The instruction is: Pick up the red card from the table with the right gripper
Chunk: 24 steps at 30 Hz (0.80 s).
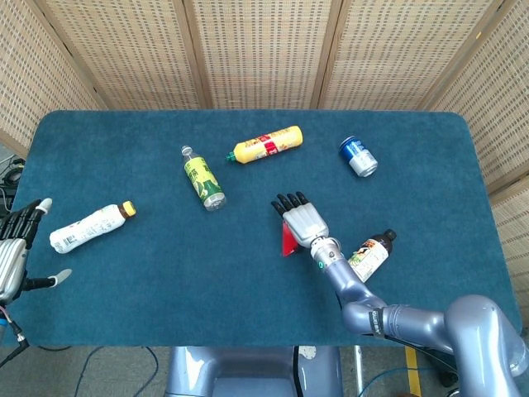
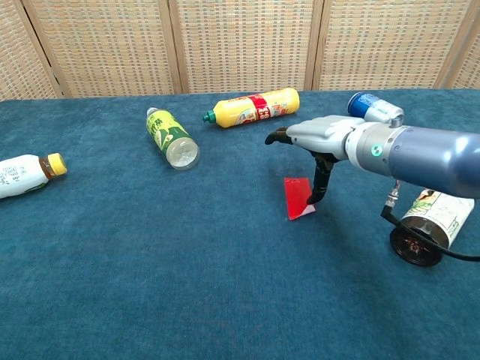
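The right hand point(image 2: 319, 150), fingers extended, half hides the tilted red card point(image 2: 298, 196); whether its thumb grips it is unclear.

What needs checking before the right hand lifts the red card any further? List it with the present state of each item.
1. Right hand above the red card, thumb reaching down to the card's right edge: ok.
2. Card tilted up off the table on one side: ok, it looks raised in the chest view.
3. Card firmly pinched between thumb and a finger: cannot tell; only the thumb's contact shows.
4. Dark-capped bottle apart from the card: ok.
5. Blue can and yellow bottle out of the lifting path: ok, both lie further back.
6. Left hand away at the table's left edge, holding nothing: ok.
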Each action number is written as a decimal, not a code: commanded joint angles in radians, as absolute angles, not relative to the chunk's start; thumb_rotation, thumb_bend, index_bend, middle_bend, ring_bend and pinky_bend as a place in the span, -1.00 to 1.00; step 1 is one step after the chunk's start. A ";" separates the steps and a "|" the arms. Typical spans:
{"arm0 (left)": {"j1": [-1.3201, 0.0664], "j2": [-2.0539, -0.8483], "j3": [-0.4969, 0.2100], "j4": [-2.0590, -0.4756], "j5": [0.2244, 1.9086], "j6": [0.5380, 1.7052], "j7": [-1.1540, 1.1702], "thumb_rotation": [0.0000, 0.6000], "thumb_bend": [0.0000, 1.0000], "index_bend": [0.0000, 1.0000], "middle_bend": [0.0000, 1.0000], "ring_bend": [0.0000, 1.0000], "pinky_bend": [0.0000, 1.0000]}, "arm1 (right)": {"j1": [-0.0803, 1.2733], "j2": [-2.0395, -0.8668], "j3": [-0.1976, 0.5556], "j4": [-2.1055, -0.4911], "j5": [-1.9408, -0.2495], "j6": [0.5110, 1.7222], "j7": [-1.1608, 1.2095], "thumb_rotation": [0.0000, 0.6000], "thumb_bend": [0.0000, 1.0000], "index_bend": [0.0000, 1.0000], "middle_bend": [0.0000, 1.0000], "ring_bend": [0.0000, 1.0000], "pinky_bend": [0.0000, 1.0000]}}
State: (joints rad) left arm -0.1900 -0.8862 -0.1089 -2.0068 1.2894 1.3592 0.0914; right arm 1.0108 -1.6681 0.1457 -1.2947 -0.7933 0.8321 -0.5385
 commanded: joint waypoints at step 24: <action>-0.184 -0.879 -0.105 -2.011 1.305 1.369 0.077 1.00 -1.00 -1.00 -1.00 -1.00 -1.00 | 0.976 -1.696 0.105 -1.329 -0.809 0.835 -0.559 1.00 -0.66 -1.00 -1.00 -1.00 -1.00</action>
